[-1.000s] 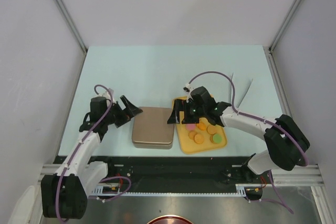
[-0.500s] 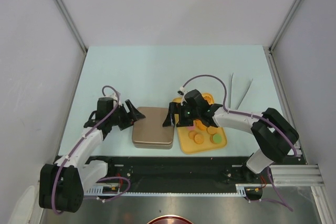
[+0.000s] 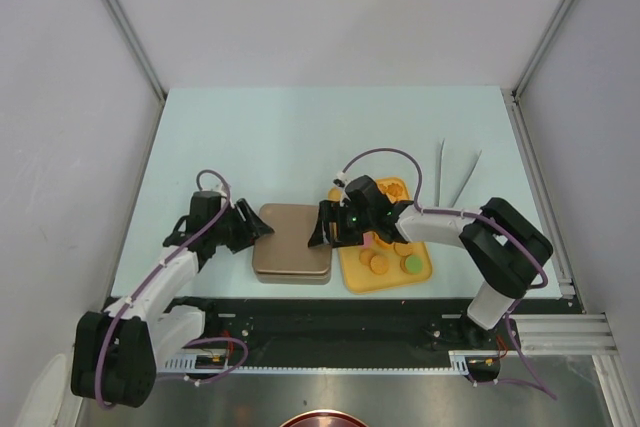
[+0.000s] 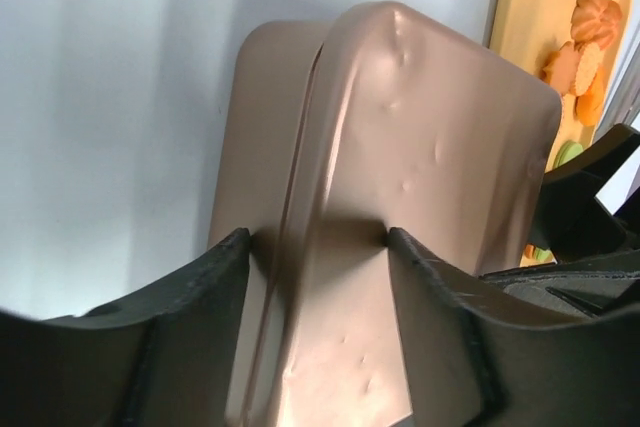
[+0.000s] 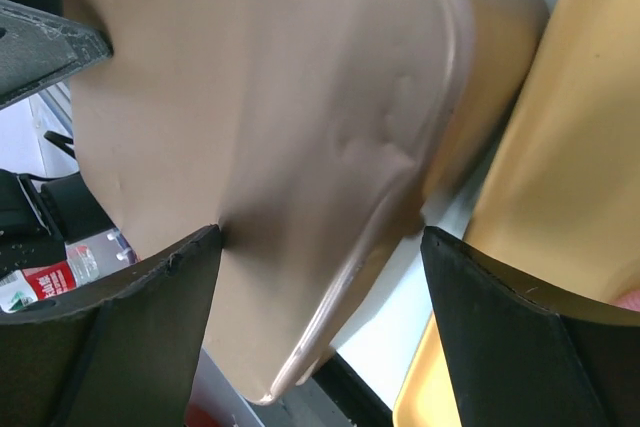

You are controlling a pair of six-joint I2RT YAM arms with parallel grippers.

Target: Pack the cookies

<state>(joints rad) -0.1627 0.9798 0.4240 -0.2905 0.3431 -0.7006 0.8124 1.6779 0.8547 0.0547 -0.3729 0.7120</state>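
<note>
The brown tin with its lid on sits near the table's front edge. A yellow tray right of it holds the cookies: orange, green and pink ones. My left gripper is open at the tin's left edge; in the left wrist view its fingers straddle the dented lid. My right gripper is open at the tin's right edge; in the right wrist view it spans the lid's rim. Cookies also show on the tray in the left wrist view.
Two white tweezers lie at the back right of the pale blue table. The yellow tray's edge lies close beside the right gripper. Grey walls stand on both sides.
Both grippers have closed in on the tin: the left moved right to its left edge, the right moved left off the tray to its right edge.
</note>
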